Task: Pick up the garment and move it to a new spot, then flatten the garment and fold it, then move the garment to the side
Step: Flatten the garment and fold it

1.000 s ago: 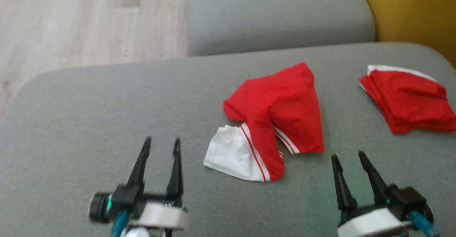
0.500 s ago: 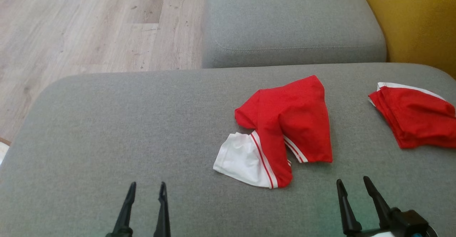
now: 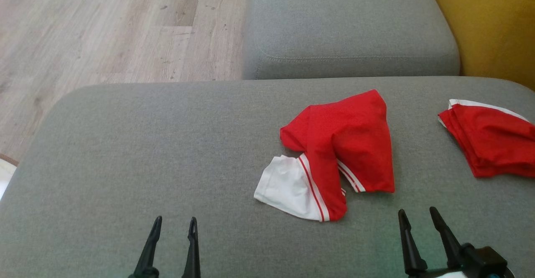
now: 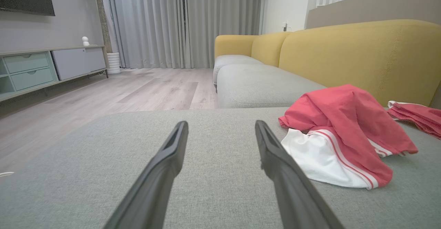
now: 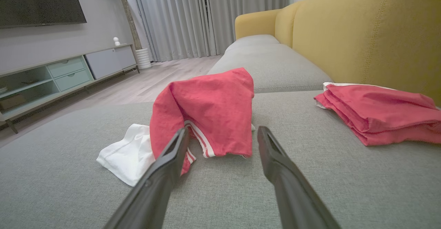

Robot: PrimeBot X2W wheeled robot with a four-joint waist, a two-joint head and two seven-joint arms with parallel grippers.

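A crumpled red garment [image 3: 338, 144] with white stripes and a white panel lies on the grey sofa seat [image 3: 146, 144], right of centre. It also shows in the left wrist view [image 4: 344, 125] and the right wrist view [image 5: 210, 108]. My left gripper [image 3: 174, 220] is open at the bottom edge, well left of the garment, nothing between its fingers [image 4: 172, 153]. My right gripper [image 3: 417, 212] is open at the lower right, just short of the garment's near hem, empty [image 5: 223, 132].
A folded red garment [image 3: 489, 140] lies at the right edge of the seat, also in the right wrist view [image 5: 375, 112]. A second grey cushion [image 3: 347, 23] lies beyond, the yellow backrest [image 3: 489, 23] to the right, wood floor [image 3: 104, 31] to the left.
The head camera has tilted, so the whole picture has shifted down and both grippers sit lower in it. The garment has not moved on the seat. Both grippers stay open.
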